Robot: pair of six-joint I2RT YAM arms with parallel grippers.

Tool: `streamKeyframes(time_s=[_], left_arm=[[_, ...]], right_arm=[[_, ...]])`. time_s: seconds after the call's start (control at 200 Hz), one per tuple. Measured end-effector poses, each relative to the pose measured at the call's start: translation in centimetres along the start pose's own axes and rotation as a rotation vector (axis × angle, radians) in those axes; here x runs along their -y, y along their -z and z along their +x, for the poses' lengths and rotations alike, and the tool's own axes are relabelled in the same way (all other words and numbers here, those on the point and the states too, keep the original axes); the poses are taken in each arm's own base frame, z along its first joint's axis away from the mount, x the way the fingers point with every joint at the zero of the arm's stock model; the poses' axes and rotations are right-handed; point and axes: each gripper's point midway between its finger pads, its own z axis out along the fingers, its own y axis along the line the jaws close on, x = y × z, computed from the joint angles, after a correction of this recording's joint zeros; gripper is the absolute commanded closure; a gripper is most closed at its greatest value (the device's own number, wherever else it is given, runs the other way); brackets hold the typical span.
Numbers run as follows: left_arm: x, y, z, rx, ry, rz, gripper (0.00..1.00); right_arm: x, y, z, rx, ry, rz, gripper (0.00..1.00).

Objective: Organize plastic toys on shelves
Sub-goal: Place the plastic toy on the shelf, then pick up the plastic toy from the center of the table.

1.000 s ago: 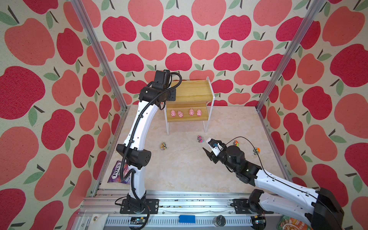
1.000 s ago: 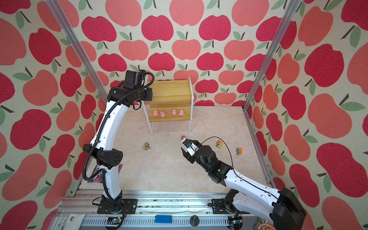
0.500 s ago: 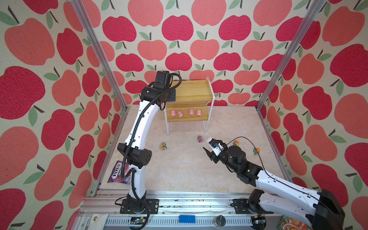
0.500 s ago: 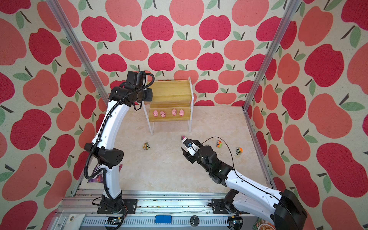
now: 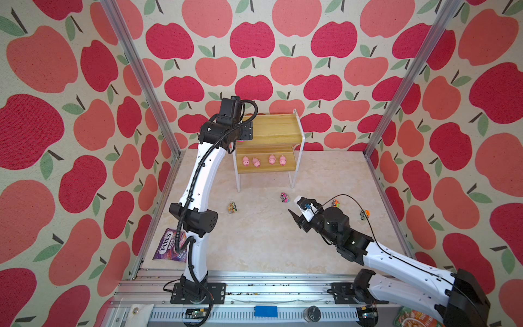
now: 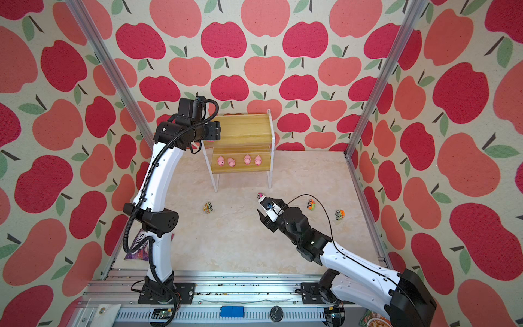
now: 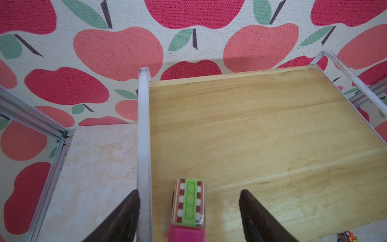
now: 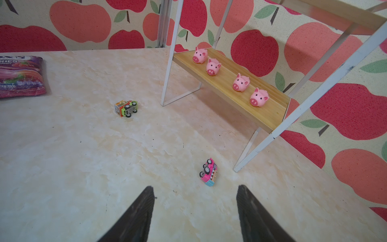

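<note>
Pink truck: on the rack's upper shelf, 7 o'clock corner; long axis 6–12, green-studded end toward 12, white rail just beside. Bare board lies open toward 12 and 3. Left claw: spread wide, straddling truck and rail, gripping nothing. Right claw: spread, empty, over the tabletop; tipped pink-blue truck near, toward 11.
</note>
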Motion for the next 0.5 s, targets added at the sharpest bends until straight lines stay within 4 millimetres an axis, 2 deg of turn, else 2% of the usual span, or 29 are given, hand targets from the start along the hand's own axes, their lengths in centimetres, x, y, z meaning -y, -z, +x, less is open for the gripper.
streamKeyframes(time_s=[0.065,0.16,0.25,0.38,0.5], left_arm=[[0.2,0.4,-0.3,0.014,-0.003,0.01,0.0],[0.1,1.9,-0.3,0.029,-0.011,0.019,0.01],[-0.4,4.3,0.3,0.05,-0.006,0.024,0.01],[-2.2,8.7,2.4,0.096,0.026,0.022,0.01],[-5.6,11.6,5.8,0.128,0.106,-0.02,0.01]], right_arm=[[-0.2,-0.3,0.2,-0.014,0.003,-0.007,0.26],[-0.6,-0.8,0.6,-0.036,0.001,-0.024,0.22],[-1.1,-1.6,1.2,-0.064,-0.003,-0.049,0.21],[-2.3,-3.1,2.2,-0.112,-0.021,-0.096,0.21],[-3.6,-4.6,3.5,-0.159,-0.046,-0.138,0.21]])
